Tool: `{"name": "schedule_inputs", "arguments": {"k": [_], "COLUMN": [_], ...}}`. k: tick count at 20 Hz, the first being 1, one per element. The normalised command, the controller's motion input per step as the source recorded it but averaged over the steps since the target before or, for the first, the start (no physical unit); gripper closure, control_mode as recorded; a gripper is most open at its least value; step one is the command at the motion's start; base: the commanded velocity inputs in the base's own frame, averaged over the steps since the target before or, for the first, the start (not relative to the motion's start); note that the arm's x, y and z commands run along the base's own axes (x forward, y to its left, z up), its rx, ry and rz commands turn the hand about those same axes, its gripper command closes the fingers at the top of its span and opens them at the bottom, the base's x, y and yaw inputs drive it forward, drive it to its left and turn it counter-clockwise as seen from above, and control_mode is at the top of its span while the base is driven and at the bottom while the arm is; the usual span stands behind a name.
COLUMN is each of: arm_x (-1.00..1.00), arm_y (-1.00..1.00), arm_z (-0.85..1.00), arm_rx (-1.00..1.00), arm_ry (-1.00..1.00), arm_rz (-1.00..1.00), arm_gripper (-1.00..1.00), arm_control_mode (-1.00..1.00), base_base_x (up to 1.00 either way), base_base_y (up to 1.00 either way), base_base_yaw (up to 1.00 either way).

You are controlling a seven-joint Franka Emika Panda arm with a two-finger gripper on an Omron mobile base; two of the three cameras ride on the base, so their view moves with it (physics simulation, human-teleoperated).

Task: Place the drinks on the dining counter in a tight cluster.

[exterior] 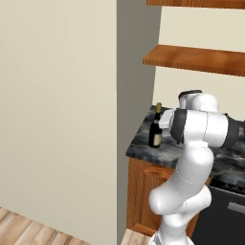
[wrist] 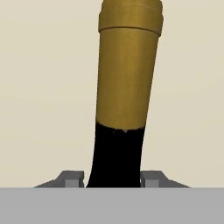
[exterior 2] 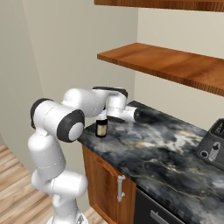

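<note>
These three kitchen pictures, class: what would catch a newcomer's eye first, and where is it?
The white arm reaching to a dark wine bottle at the corner of the marbled worktop. In the hand view its yellow-capped neck stands between the fingertips of the gripper. Wooden shelves hang above, and a toaster sits at the right.

Marbled black-grey counter (exterior 2: 162,148) runs along beige wall (exterior: 57,95). Two wooden shelves above it: lower shelf (exterior 2: 166,63), upper shelf (exterior 2: 162,3) at frame top. Toaster (exterior 2: 213,146) on counter at far right, dark, partly cut by frame edge. Brown wooden cabinet (exterior 2: 107,183) under counter, metal handle (exterior 2: 119,187) on door. Dark appliance front (exterior: 225,215) beside cabinet. Wood plank floor (exterior: 28,227) lower left. Grey wall end (exterior: 134,95) between beige wall and counter.
</note>
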Motion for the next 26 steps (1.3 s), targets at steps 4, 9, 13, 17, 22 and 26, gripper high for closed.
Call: {"name": "schedule_inputs", "arguments": {"k": [4, 9, 13, 17, 22, 26], "arm_x": [-0.54, -0.74, -0.60, -0.45, -0.58, -0.95], "arm_y": [0.00, 0.00, -0.02, -0.10, 0.05, 0.31], "arm_z": [0.16, 0.60, 1.00, 1.00, 0.67, 0.39], "arm_rx": [0.00, 0.00, 0.00, 0.00, -0.07, -0.13], "arm_ry": [-0.25, -0.27, -0.03, 0.14, 0.20, 0.02], "arm_rz": [0.00, 0.00, 0.00, 0.00, 0.00, -0.01], "arm_gripper": [1.00, 1.00, 1.00, 1.00, 1.00, 1.00], "arm_control_mode": [-1.00, -1.00, -1.00, -1.00, -1.00, -1.00], "base_base_x": [0.00, 0.00, 0.00, 0.00, 0.00, 0.00], "base_base_y": [0.00, 0.00, 0.00, 0.00, 0.00, 0.00], "base_base_yaw": [0.00, 0.00, 0.00, 0.00, 0.00, 0.00]}}
